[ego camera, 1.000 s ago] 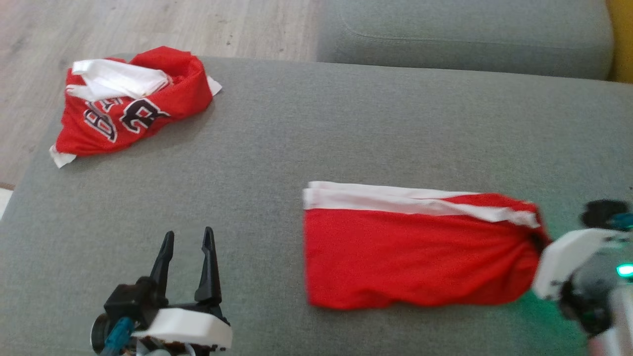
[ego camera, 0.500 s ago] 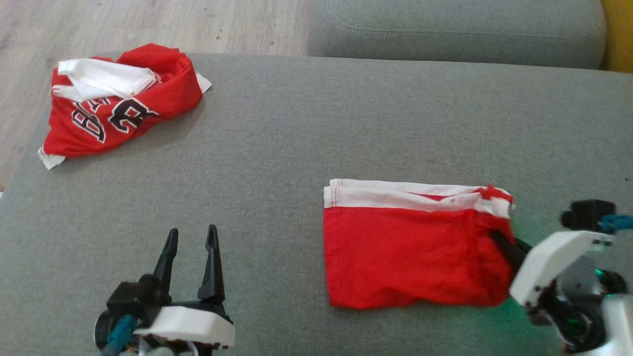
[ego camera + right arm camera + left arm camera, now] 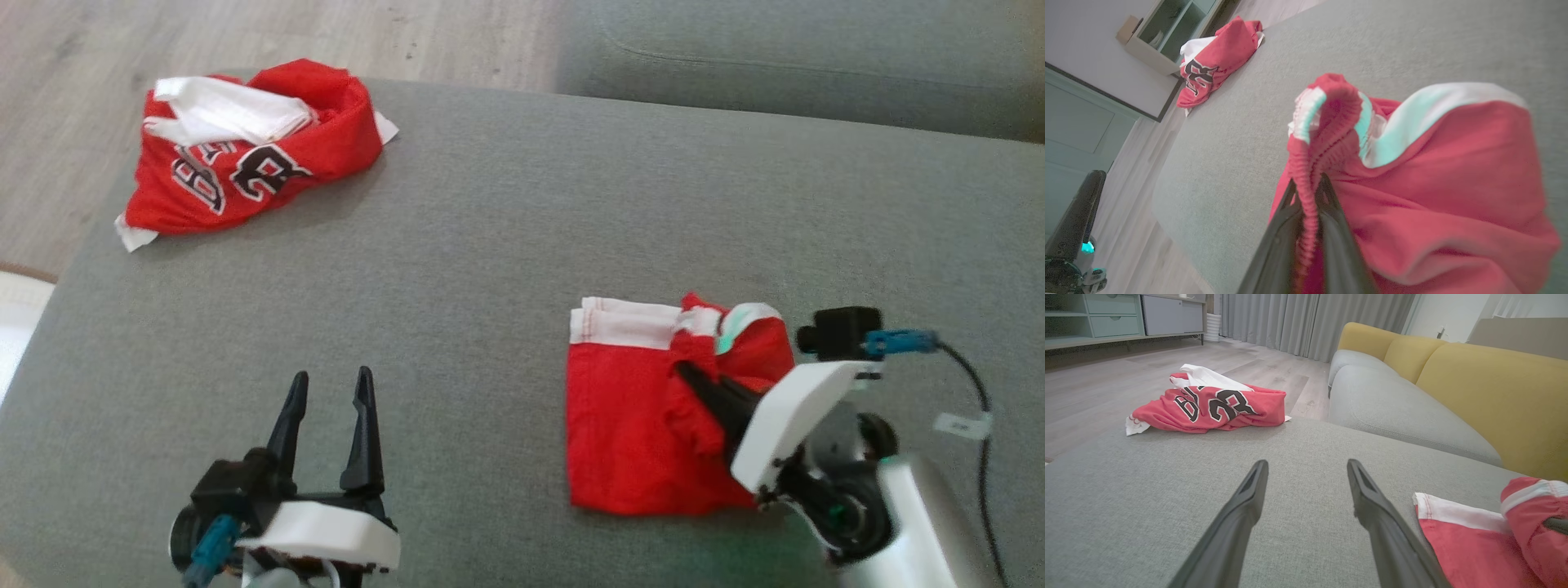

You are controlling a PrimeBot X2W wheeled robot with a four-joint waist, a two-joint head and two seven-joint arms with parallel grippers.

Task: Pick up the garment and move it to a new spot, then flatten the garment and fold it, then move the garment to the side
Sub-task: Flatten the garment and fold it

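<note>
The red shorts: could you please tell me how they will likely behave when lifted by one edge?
Probably floppy: where the right gripper pinches the shorts, the cloth bunches and droops. Likely light, since one narrow pinch on the waistband raises a whole fold. They may drag on the textured sofa rather than slide.

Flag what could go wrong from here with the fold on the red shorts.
1. The right gripper pinches only a narrow ridge of the waistband; it might slip free mid-fold.
2. The left gripper stands open, apart from the red shorts, so nothing pins them; the lower layer could drag on the grey cushion and bunch up.
</note>
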